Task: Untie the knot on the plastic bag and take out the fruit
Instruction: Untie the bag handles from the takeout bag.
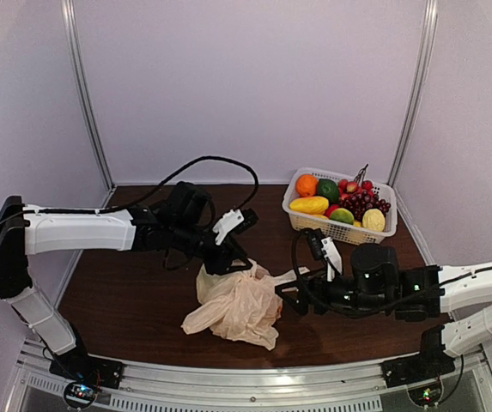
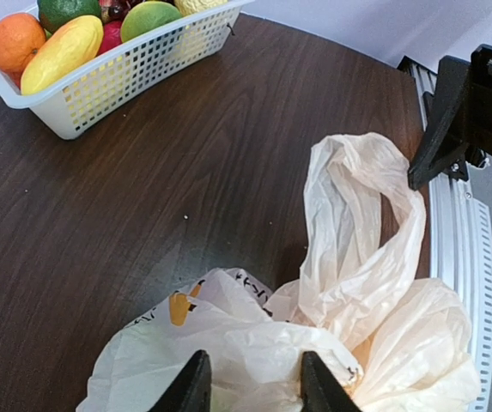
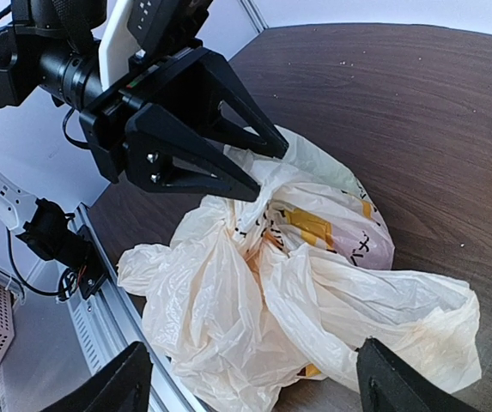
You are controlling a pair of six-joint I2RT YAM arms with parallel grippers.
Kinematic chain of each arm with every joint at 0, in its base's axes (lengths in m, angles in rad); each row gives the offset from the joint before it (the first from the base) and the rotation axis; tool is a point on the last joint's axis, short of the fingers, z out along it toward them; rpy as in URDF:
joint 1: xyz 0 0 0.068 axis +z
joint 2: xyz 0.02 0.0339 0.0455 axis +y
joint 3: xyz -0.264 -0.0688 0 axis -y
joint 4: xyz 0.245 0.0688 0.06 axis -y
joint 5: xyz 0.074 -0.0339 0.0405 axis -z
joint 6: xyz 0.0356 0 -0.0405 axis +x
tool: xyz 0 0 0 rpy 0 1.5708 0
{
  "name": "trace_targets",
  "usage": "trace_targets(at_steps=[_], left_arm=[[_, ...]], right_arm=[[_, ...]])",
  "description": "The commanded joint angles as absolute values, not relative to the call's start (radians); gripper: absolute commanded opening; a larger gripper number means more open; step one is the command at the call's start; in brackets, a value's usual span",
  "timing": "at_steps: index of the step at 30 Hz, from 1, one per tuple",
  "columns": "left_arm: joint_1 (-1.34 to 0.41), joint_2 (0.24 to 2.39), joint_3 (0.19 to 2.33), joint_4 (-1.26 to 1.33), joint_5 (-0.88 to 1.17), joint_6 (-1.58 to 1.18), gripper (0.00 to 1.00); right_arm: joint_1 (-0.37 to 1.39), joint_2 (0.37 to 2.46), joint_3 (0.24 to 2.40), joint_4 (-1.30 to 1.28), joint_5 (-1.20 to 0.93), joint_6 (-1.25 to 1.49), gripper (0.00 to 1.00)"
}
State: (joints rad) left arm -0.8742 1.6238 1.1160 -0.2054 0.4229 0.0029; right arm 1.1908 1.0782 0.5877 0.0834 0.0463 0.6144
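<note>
The cream plastic bag [image 1: 237,311] lies crumpled on the dark table between my two grippers. My left gripper [image 1: 231,260] stands over its far top, jaws partly apart with a puffy fold of the bag [image 2: 254,352] between the fingertips [image 2: 196,388]. My right gripper [image 1: 288,297] is wide open just right of the bag [image 3: 228,318], one fingertip touching it. A long loop handle [image 2: 361,215] trails loose toward the right gripper. A twisted bunch [image 3: 267,225] sits mid-bag; I cannot tell whether it is a tied knot. The fruit inside the bag is hidden.
A white lattice basket [image 1: 340,230] at the back right holds an orange [image 1: 306,184], a green fruit [image 1: 328,190], a long yellow mango [image 1: 309,205] and dark grapes [image 1: 364,202]. The metal rail [image 1: 254,382] runs along the near edge. Grey walls enclose the table.
</note>
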Motion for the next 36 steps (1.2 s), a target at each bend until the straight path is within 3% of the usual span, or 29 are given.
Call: trace_targets(at_steps=[1, 8, 21, 28, 36], left_arm=[[-0.879, 1.631, 1.121, -0.181, 0.425, 0.003, 0.28], [-0.879, 1.631, 1.126, -0.182, 0.444, 0.003, 0.01], [-0.857, 1.488, 1.016, -0.014, 0.35, -0.127, 0.0], [-0.83, 1.495, 1.022, -0.014, 0.371, -0.157, 0.0], [-0.82, 1.528, 1.049, -0.056, 0.367, -0.172, 0.0]], right_arm=[[1.202, 1.076, 0.562, 0.096, 0.077, 0.631, 0.84], [1.209, 1.073, 0.558, 0.103, 0.088, 0.638, 0.83], [1.222, 1.169, 0.731, -0.005, 0.177, 0.655, 0.7], [1.221, 1.339, 0.945, -0.171, 0.201, 0.63, 0.73], [1.234, 1.436, 0.999, -0.194, 0.209, 0.569, 0.84]])
